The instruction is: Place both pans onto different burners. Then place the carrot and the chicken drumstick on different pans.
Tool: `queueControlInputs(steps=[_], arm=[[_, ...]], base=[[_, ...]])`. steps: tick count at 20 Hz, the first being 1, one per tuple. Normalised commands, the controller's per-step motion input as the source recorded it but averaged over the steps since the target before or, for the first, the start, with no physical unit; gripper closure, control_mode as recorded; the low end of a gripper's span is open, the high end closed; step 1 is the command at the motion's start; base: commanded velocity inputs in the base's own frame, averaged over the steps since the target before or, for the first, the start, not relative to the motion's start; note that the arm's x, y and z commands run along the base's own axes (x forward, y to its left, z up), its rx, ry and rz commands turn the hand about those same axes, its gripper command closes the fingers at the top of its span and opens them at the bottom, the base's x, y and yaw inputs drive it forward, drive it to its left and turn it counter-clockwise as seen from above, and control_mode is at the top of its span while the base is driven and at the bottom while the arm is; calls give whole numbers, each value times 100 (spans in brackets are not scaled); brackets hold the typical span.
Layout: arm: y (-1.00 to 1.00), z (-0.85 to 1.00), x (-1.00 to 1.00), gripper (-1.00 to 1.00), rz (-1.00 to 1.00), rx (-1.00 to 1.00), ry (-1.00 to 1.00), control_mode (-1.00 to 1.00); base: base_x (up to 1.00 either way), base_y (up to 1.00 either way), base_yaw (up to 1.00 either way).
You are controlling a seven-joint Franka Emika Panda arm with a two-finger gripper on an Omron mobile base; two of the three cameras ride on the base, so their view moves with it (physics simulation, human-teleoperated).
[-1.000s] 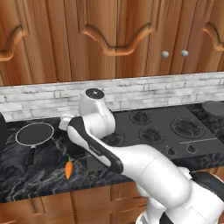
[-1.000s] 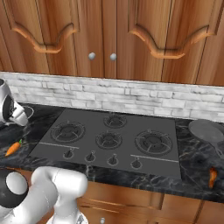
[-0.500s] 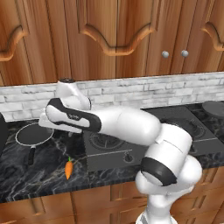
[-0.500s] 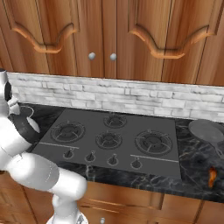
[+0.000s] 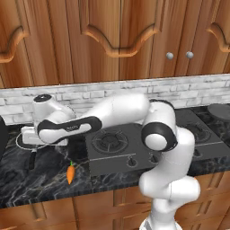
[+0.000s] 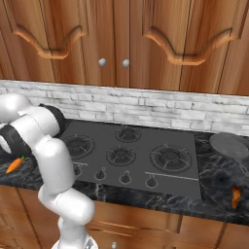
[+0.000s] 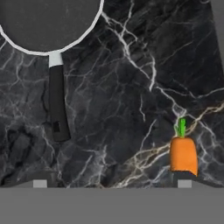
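Gripper point(image 7: 112, 183): jaws spread wide, empty, hovering above the black marble counter point(image 7: 131, 87) | rimmed pan point(image 7: 48, 22): on counter left of stovetop point(image 6: 131, 151) | carrot point(image 7: 183, 153): beside one fingertip | grey pan point(image 6: 229, 146), drumstick point(image 6: 236, 196): right counter

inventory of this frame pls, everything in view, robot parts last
rimmed pan: 1, dark with silver-white rim and black handle, counter left of stove
grey pan: 1, plain dark grey, counter right of stove
carrot: 1, orange with green top, front of counter left of stove
drumstick: 1, golden-brown, counter front right
stove: 1, dark grey, centre of counter
burners: black, on stove
knobs: dark, stove front edge
cabinets: wood, above
backsplash: white brick
arm: white, stretched left
gripper: open, over counter between pan handle and carrot
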Motion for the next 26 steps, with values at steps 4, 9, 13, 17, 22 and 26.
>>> queueControlInputs(steps=[4, 9, 13, 17, 22, 26], arm=[[46, -49, 34, -100, 0, 0, -5, -100], [43, -18, 32, -100, 0, -2, -2, -100], [41, 0, 34, -100, 0, -3, 0, -100], [23, 0, 30, -100, 0, -1, 0, -100], [13, -8, 20, -100, 0, 0, 0, -100], [5, -17, 17, -100, 0, 0, 0, -100]], base=[[0, 0, 0], [0, 0, 0], [0, 0, 0], [0, 0, 0], [0, 0, 0], [0, 0, 0]])
